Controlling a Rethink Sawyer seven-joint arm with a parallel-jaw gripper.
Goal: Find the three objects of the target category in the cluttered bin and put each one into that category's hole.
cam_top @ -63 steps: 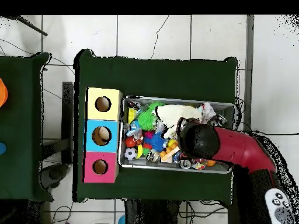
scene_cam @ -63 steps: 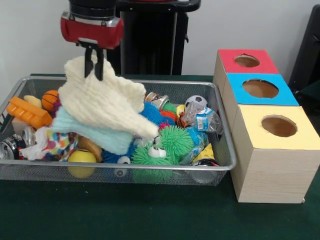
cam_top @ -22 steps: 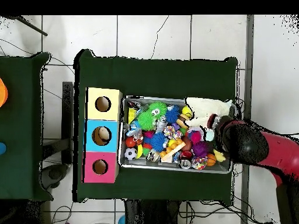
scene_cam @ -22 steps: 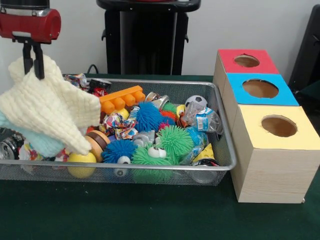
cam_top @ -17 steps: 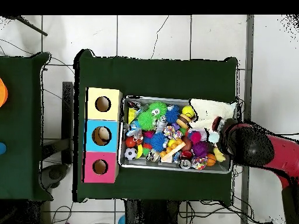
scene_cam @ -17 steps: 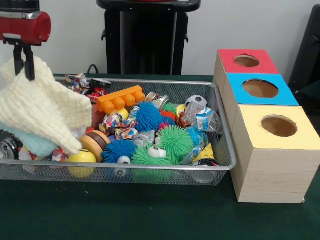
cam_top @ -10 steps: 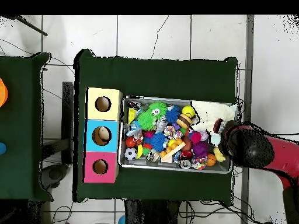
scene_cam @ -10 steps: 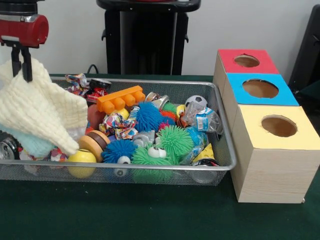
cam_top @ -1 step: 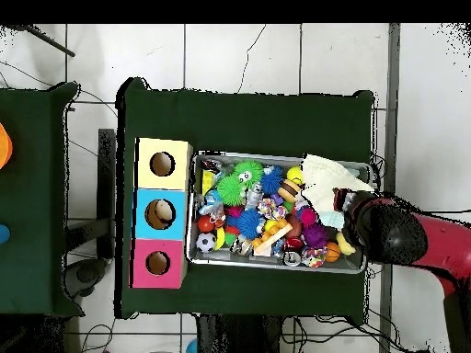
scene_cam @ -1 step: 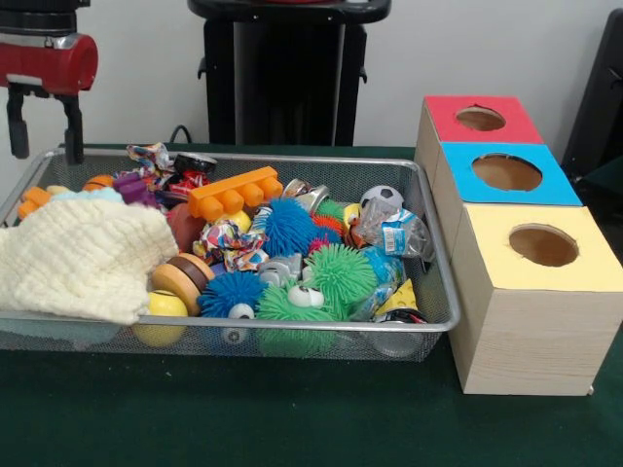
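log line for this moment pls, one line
phase: cloth dropped | tool: open, empty, above bin's end | cream cloth: lying in wire bin | boxes: nothing inserted yet

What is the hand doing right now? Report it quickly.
Hand: open, holding nothing, above the cream cloth lying at the end of the wire bin.

wire-mesh bin, waffle-knit cloth
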